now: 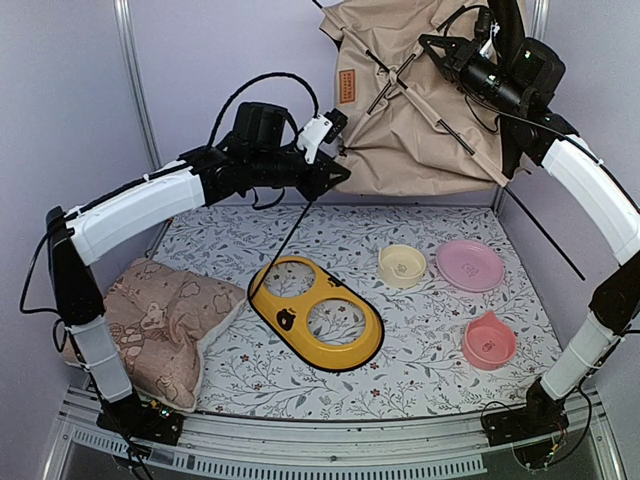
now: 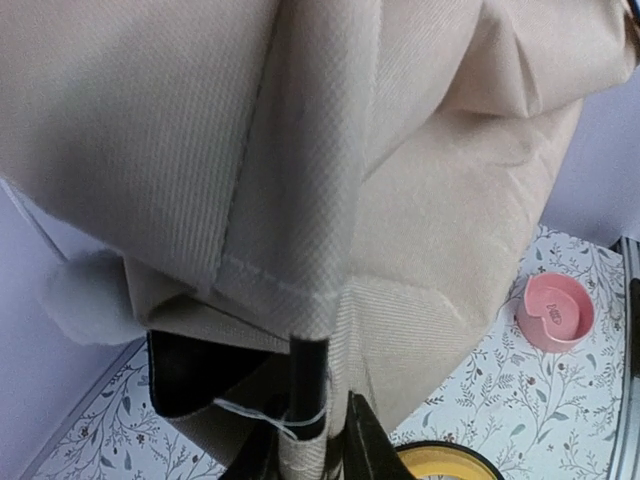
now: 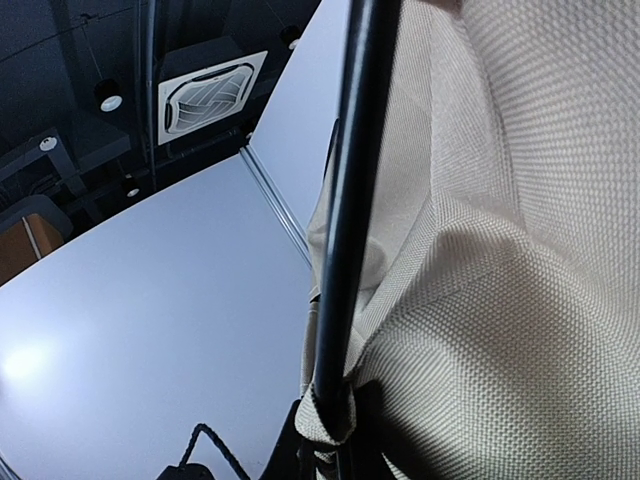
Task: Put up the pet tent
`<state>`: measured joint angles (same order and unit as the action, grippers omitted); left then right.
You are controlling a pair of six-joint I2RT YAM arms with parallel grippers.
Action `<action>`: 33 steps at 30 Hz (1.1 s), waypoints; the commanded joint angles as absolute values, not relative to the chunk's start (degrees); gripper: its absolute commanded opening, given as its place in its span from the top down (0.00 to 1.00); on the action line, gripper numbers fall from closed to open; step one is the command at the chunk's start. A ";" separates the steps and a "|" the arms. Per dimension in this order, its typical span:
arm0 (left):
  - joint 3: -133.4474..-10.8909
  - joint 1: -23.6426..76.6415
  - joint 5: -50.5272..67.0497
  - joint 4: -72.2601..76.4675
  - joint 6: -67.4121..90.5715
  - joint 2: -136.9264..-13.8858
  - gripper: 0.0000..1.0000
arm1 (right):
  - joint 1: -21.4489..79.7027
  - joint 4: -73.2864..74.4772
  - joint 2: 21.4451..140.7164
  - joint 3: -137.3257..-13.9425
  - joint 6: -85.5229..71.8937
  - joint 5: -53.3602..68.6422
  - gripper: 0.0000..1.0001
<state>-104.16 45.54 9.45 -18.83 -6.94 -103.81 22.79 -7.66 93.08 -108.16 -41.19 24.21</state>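
pet tent [image 1: 420,130]: tan fabric, bunched and lifted at the far right corner, against the back wall; lower hem well above the table, its top under the right gripper, lower left corner at the left gripper
table [image 1: 430,330]: floral cover, walls on the left, back and right
cushion [image 1: 165,320]: near left corner, hanging over the left edge, well apart from the tent
tray [image 1: 315,310]: yellow, two holes, centre, below the left gripper
plate [image 1: 470,265]: pink, right side, in front of the tent
bowls: pink [image 1: 489,340] near right, cream [image 1: 402,265] just left of the plate
right gripper [image 1: 425,45]: raised high, pressed together on a black pole and the fabric around it
left gripper [image 1: 335,165]: fingers [image 2: 372,445] on either side of the pole sleeve; cannot tell if clamped
loose pole [image 1: 290,235]: slants from the left gripper down toward the tray
pompom [image 2: 85,295]: white, hanging at the tent's edge
room: open floor between tray and cushion
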 commanded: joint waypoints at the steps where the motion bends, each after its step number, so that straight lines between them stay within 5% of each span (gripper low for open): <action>1: -98.30 45.93 8.40 -14.97 -6.93 -102.05 0.86 | 22.74 -7.94 93.71 -110.03 -40.20 25.18 1.00; 11: -86.01 45.52 8.42 -7.04 -3.90 -95.87 1.00 | 22.70 -6.62 95.80 -110.04 -39.20 26.45 0.97; 15: -85.78 45.45 6.40 -4.85 -1.49 -93.43 1.00 | 22.76 -6.51 96.24 -109.57 -38.75 28.85 0.83; 24: -82.79 45.54 1.34 5.53 8.42 -86.39 1.00 | 24.76 -6.47 93.78 -107.50 -33.00 32.85 0.21; 29: -82.19 45.57 -2.02 7.05 14.10 -85.69 1.00 | 27.42 -4.12 91.18 -105.69 -29.57 33.09 0.00; 33: -80.01 45.58 -3.00 7.76 17.54 -85.08 1.00 | 29.81 -4.73 86.82 -99.73 -26.69 31.60 0.01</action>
<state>-81.56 45.54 0.08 -0.69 11.14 -87.61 27.64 -5.21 92.09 -104.09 -30.59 31.75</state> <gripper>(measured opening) 0.038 0.989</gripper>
